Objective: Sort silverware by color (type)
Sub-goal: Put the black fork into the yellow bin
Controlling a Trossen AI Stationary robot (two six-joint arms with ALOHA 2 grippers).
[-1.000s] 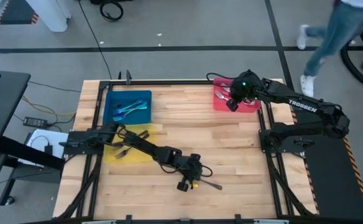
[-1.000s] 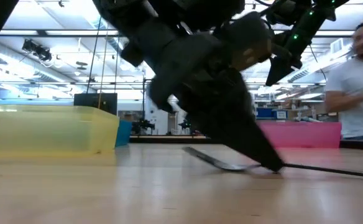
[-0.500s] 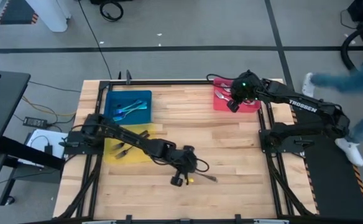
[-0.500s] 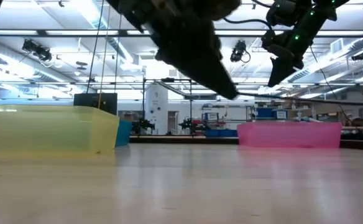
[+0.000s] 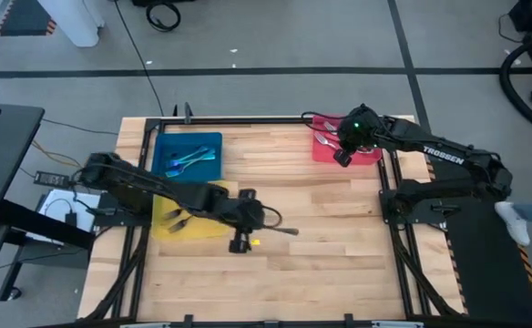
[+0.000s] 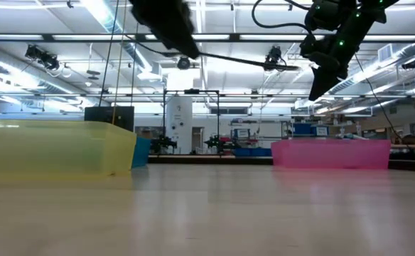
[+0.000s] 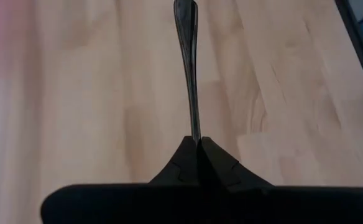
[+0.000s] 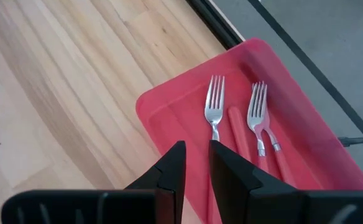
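Just beside the yellow tray (image 5: 213, 193), on its side toward the red tray (image 5: 373, 151), we have the left gripper (image 5: 250, 218) clenched on a grey fork (image 5: 282, 230), carried clear above the table (image 5: 339, 246). Inside the yellow tray lie more grey forks (image 5: 179, 220). Well apart from it, the red-handled forks (image 8: 237, 127) rest in the red tray, the right gripper (image 8: 197, 160) hovering over them, fingers slightly parted and empty. Beyond the yellow tray, the blue tray (image 5: 166, 146) holds its blue forks (image 5: 189, 160). We judge sorting nearly done (no loose forks show).
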